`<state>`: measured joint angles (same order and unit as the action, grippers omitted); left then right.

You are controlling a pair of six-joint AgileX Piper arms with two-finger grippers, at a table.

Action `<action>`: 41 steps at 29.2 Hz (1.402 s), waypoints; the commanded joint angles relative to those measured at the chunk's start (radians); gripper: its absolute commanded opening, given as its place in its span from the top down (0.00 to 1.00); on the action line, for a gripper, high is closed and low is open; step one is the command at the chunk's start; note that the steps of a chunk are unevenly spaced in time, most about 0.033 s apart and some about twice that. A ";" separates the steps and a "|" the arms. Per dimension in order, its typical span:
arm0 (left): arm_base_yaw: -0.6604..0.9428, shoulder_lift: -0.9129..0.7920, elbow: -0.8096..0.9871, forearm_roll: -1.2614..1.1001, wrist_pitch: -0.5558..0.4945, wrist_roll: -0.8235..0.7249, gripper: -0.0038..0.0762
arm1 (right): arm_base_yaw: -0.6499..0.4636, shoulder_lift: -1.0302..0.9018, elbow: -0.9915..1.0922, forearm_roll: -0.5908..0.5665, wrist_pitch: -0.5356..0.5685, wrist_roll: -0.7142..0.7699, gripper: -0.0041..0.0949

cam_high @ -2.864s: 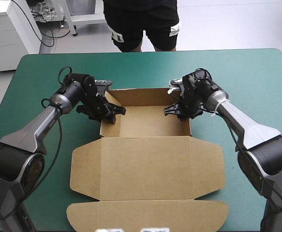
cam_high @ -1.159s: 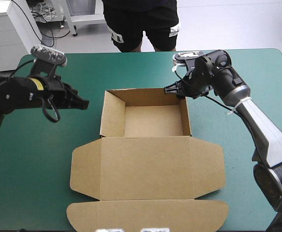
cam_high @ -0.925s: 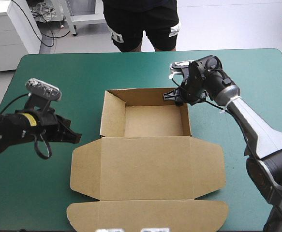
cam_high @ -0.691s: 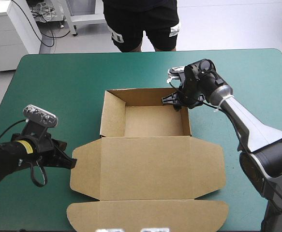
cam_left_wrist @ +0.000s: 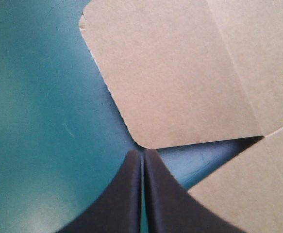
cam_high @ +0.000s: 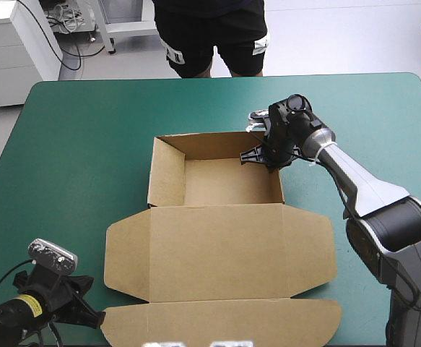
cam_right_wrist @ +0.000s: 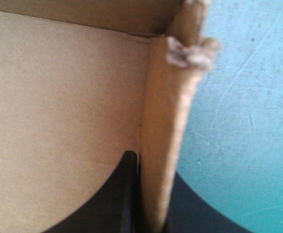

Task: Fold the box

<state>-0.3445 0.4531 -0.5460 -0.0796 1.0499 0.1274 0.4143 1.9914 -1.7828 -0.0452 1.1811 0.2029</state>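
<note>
- Broadly, the tabletop (cam_high: 73, 144) is taken up at its middle by the box (cam_high: 221, 238), a cut sheet of brown board on the teal-green cover. The board is judged light and fairly stiff, likely to bend cleanly only along its creases. It may well slide on the cover if pushed from one side alone.
- The lid (cam_high: 221, 253) is laid flat toward 6 o'clock, with a rounded flap at each side and a long tuck flap (cam_high: 221, 322) at the near edge. It is judged best taken by a free edge or flap corner, where a finger can be slipped beneath.
- The tray (cam_high: 228, 181) is set toward 12 o'clock with its four walls raised. Nothing is seen in it.
- The right wall (cam_right_wrist: 165, 121) of the tray is pinched by the right gripper (cam_high: 263, 153) near the tray's 1 o'clock corner, one finger inside and one outside. The board's top corner there is frayed, so a gentle hold is advised.
- The left gripper (cam_left_wrist: 142, 156) is clenched on nothing, at the box's 7 o'clock corner. Its tip is aimed at the notch beside the lid's left flap (cam_left_wrist: 170, 73).
</note>
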 commanded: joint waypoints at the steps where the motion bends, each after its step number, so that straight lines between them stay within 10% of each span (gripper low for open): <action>1: -0.005 -0.021 0.002 -0.016 -0.061 -0.003 0.96 | -0.002 -0.053 -0.023 -0.007 -0.011 -0.014 0.98; 10: -0.005 -0.055 0.019 -0.012 -0.057 -0.003 0.96 | -0.055 -0.091 -0.023 -0.051 -0.011 -0.022 0.98; 31: -0.005 -0.055 0.019 -0.012 -0.057 -0.003 0.96 | -0.895 -0.241 -0.023 -0.045 -0.016 -0.155 0.98; 41: -0.005 -0.055 0.019 -0.012 -0.057 -0.003 0.96 | -1.019 -0.241 -0.023 -0.037 -0.023 -0.150 0.97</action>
<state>-0.3445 0.3915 -0.5041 -0.0796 1.0440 0.1274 -0.5992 1.8123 -1.7816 -0.0897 1.1901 0.0508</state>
